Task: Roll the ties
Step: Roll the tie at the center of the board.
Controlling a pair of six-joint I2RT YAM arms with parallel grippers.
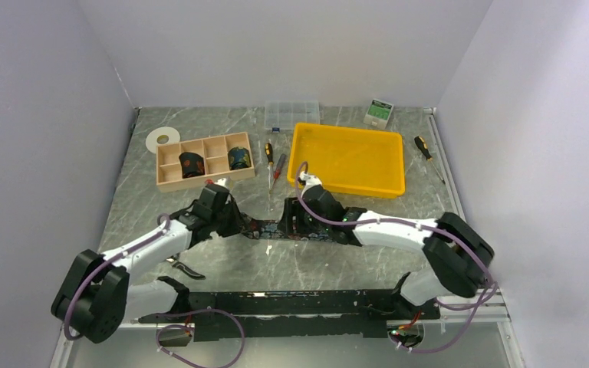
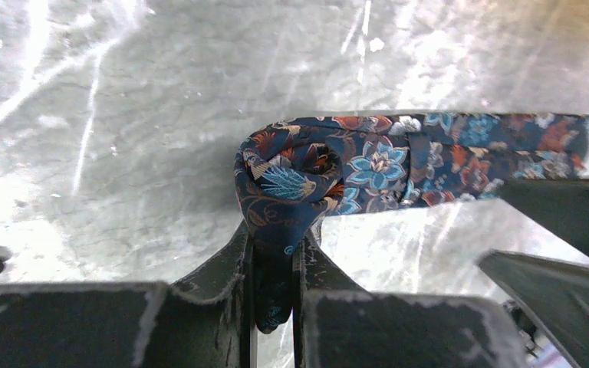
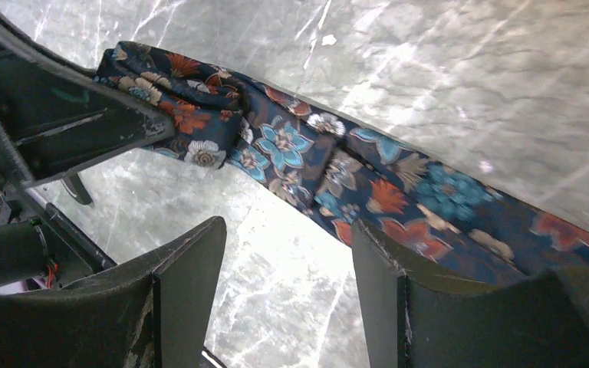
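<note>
1. location: the tie lay on the surface near its middle, stretched between the two claws. one end was wound into a small loose coil and the rest ran out as a flat strip. two rolled ties sat in separate compartments of the wooden box further back.
2. handling, judged: the fabric looked thin, light and limp, with no stiffness of its own. the smooth printed weave was likely to be slippery, so the layers could slide on one another and the coil could spring loose once let go. it was not fragile, but it could crease or skew.
3. grasp point, judged: the best hold was across the core of the coil, with the stacked layers pinched flat. the free strip was best steadied close to the coil and kept straight, so that each turn would land square on the last.
4. left claw: the jaws were pressed almost together, pinching a fold of the tie at the coiled end. the coil sat just beyond the fingertips.
5. right claw: the jaws were spread with nothing between them. the strip ran past the tip of one finger, and contact there could not be told.
</note>
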